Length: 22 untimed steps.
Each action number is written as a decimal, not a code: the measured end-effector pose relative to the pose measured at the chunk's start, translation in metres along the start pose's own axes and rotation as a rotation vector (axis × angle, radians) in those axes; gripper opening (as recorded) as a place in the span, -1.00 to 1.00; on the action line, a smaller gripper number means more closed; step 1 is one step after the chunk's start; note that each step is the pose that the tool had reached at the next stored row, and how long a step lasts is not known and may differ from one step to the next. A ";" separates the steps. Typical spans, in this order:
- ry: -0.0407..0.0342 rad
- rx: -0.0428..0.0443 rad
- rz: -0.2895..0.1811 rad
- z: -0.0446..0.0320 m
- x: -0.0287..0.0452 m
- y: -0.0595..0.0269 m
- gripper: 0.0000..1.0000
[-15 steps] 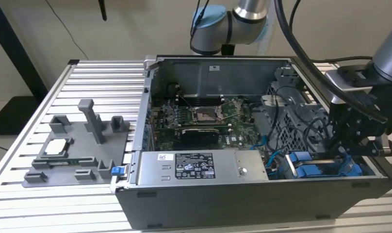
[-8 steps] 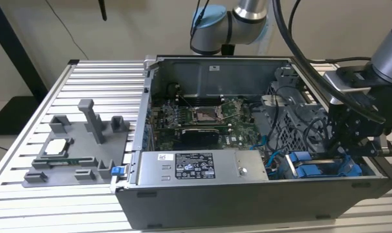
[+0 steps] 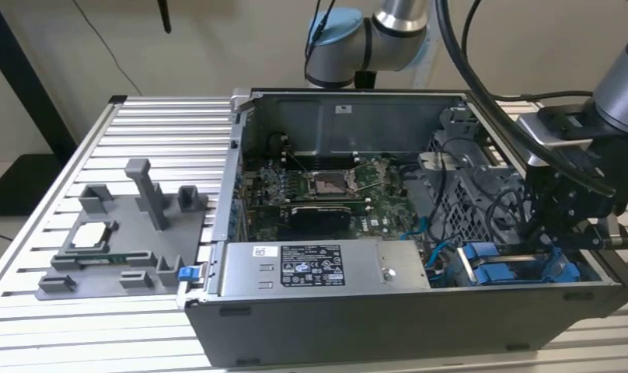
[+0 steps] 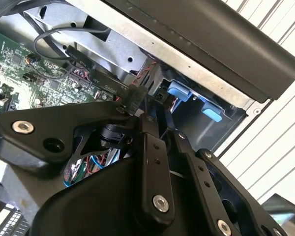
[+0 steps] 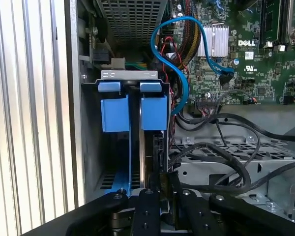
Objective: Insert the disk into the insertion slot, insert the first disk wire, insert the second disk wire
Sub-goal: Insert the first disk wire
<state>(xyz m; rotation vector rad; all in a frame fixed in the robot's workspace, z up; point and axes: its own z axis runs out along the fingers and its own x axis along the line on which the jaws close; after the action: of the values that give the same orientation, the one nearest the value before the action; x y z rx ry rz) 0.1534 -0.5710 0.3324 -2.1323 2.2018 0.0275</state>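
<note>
The disk's blue carrier (image 5: 153,112) sits down in the insertion slot (image 5: 129,74) at the case's near corner on the exterior view's right. Beside it stands a second blue carrier (image 5: 114,114). The same blue carriers (image 3: 500,272) show low in the case in the exterior view. My gripper (image 5: 163,179) hangs right over the disk's end, fingers (image 5: 147,199) drawn close on a black wire connector (image 5: 161,150) at the disk's edge. In the second wrist view the gripper (image 4: 162,127) sits by a black wire end (image 4: 133,97). From outside, the gripper (image 3: 578,237) reaches into that corner.
A blue data cable (image 5: 179,73) loops from the motherboard (image 5: 246,44) toward the bay. Black cables (image 5: 226,157) lie over a perforated metal cage (image 5: 236,147) beside my fingers. The boxy power supply (image 3: 325,268) fills the case's front. A grey fixture (image 3: 127,241) stands on the slatted table.
</note>
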 end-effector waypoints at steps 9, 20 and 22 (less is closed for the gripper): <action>0.0000 0.0000 0.000 0.0001 -0.0017 0.0001 -1.00; 0.0000 0.0000 0.000 0.0003 -0.0037 0.0001 -1.00; 0.0000 0.0000 0.000 0.0003 -0.0043 0.0002 -1.00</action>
<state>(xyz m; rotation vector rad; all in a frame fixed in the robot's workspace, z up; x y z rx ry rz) 0.1533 -0.5667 0.3324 -2.1321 2.2019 0.0275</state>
